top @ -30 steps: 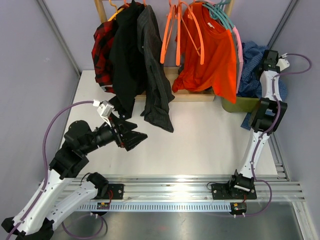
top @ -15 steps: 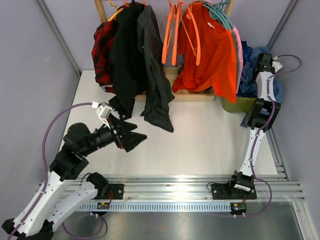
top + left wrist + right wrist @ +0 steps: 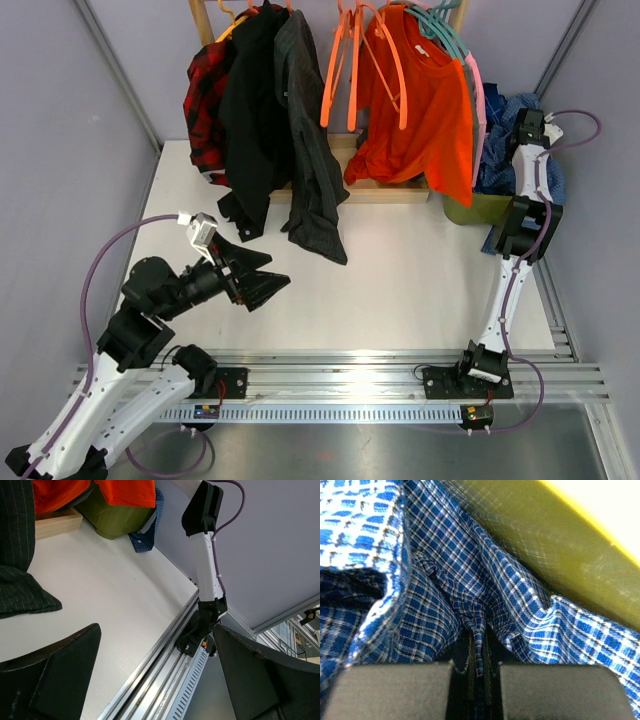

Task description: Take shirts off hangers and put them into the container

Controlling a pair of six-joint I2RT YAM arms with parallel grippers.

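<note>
While the left gripper point(image 3: 157, 675) hangs wide open, the right gripper point(image 3: 476, 645) pinches a fold of checked shirt point(image 3: 445, 595) against the olive tub point(image 3: 560, 555) wall, presumably to drop it there.

1. The rack base point(image 3: 385, 190) lies along the far edge of the table point(image 3: 400, 285), with hung shirts point(image 3: 255, 110) and hangers point(image 3: 338, 70) above it.
2. The container point(image 3: 478, 208) sits just right of it, with a crumpled shirt point(image 3: 500, 125) inside, apparently spilling over the rim.
3. The right gripper point(image 3: 476, 665) is in that shirt; the left gripper point(image 3: 268, 276) is over the table's near left, well apart.
</note>
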